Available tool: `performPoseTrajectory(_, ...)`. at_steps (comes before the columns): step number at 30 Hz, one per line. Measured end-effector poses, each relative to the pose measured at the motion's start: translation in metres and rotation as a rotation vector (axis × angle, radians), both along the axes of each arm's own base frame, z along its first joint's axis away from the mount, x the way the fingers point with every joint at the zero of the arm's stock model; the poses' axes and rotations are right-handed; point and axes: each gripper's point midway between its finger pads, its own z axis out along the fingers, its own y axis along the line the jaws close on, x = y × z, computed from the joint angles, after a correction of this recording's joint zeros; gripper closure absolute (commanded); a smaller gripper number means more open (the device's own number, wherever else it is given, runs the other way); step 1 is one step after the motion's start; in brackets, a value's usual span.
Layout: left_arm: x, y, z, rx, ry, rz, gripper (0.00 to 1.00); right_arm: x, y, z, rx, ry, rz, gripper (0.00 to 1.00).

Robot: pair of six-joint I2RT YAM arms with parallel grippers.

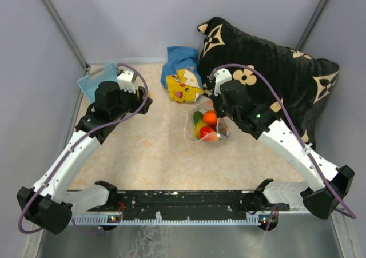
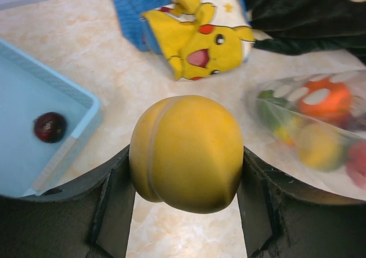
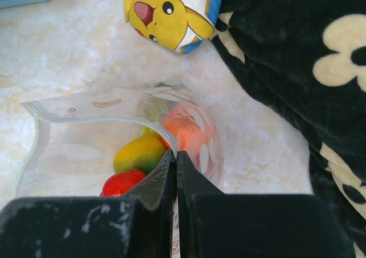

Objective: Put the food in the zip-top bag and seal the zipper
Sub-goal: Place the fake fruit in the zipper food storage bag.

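Note:
My left gripper [image 2: 184,155] is shut on a yellow toy fruit [image 2: 186,143] and holds it above the table, between the basket and the bag; in the top view it [image 1: 146,102] is left of the bag. The clear spotted zip-top bag [image 1: 206,126] lies at the table's middle with orange [image 3: 180,123], yellow-green [image 3: 140,152] and red [image 3: 123,182] fruits inside. My right gripper [image 3: 176,154] is shut on the bag's mouth edge and holds it open; the whitish zipper strip [image 3: 108,115] curves to its left. A dark purple fruit [image 2: 50,126] lies in the basket.
A light blue basket [image 1: 96,82] stands at the back left. A yellow cartoon plush [image 1: 184,86] on blue cloth lies just behind the bag. A large black patterned cushion [image 1: 274,80] fills the back right, close to the right arm.

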Motion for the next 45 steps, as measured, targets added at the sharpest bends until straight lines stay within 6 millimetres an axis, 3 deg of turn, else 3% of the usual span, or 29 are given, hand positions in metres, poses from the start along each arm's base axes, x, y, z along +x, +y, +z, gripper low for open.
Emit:
performPoseTrajectory(10,-0.057,-0.076,0.013,-0.139,-0.038,-0.249,0.5,0.0,0.001,0.0,0.002,0.001,0.004,1.0)
performPoseTrajectory(23,-0.115,-0.168,0.018,-0.144,-0.147,-0.552,0.48,-0.001,0.002,0.0,0.006,0.003,0.011,1.0)
performPoseTrajectory(27,-0.116,-0.188,0.012,-0.12,-0.188,-0.587,0.47,-0.001,0.003,-0.002,0.007,0.005,0.015,1.0)
performPoseTrajectory(35,-0.095,-0.211,-0.029,0.006,-0.193,-0.566,0.43,-0.004,0.004,-0.005,0.015,0.011,0.028,1.0)
performPoseTrajectory(45,-0.072,-0.215,-0.025,0.061,-0.245,-0.477,0.32,-0.005,0.004,-0.005,0.022,0.012,0.028,1.0)
